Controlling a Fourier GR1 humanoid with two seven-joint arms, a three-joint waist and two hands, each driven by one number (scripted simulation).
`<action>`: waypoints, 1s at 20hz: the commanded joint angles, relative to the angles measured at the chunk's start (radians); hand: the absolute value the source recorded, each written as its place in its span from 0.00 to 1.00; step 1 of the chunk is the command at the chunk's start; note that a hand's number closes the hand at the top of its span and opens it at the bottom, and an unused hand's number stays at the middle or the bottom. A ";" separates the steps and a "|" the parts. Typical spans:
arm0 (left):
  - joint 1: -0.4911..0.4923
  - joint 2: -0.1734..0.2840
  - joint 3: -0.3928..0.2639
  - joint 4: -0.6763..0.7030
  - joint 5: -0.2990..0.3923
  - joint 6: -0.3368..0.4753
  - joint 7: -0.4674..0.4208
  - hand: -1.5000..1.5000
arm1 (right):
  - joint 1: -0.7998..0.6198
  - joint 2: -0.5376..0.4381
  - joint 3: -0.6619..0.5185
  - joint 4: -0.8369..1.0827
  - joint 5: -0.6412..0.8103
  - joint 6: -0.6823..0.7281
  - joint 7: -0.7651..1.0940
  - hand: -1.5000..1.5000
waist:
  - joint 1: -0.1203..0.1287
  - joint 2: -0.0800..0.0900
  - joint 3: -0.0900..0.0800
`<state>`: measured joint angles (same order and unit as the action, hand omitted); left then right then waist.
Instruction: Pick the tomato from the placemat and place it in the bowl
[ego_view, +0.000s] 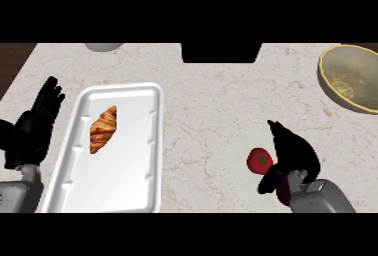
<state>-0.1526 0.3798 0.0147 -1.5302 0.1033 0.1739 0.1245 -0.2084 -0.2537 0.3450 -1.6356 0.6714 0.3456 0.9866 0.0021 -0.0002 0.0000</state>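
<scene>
L hand (35, 125): at counter's left edge, fingers straight and up, resting, holds nothing. White tray (140, 95) w/ croissant (103, 129) just beside it. Tomato (260, 159): on pale round placemat (240, 131), touching R hand (295, 155). Judged light, smooth, round, soft-skinned, liable to roll; take across its widest part. R hand fingers extended at tomato's right side, thumb below; not yet closed round it. Bowl (328, 65) far right, well apart.

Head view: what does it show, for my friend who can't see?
The right hand is open beside a red tomato on a pale placemat. A bowl waits far right; a croissant lies in a white tray.
</scene>
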 joint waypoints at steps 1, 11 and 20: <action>-0.053 -0.013 0.026 0.091 -0.019 -0.026 -0.038 0.50 | 0.032 0.034 -0.002 0.058 0.044 -0.013 0.014 0.00 | -0.005 0.001 0.000; 0.058 -0.028 0.075 -0.063 -0.046 -0.079 0.003 0.50 | 0.068 0.097 -0.031 0.087 0.159 -0.046 -0.034 0.00 | 0.000 -0.001 0.000; 0.005 -0.096 0.079 -0.019 -0.091 -0.067 -0.001 0.50 | -0.007 0.134 -0.098 0.255 0.134 -0.035 -0.190 1.00 | 0.001 0.000 0.000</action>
<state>-0.1612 0.3032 0.0844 -1.5472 0.0255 0.1095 0.1439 -0.1990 -0.1306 0.2476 -1.4556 0.7977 0.3252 0.8744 0.0012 -0.0018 -0.0020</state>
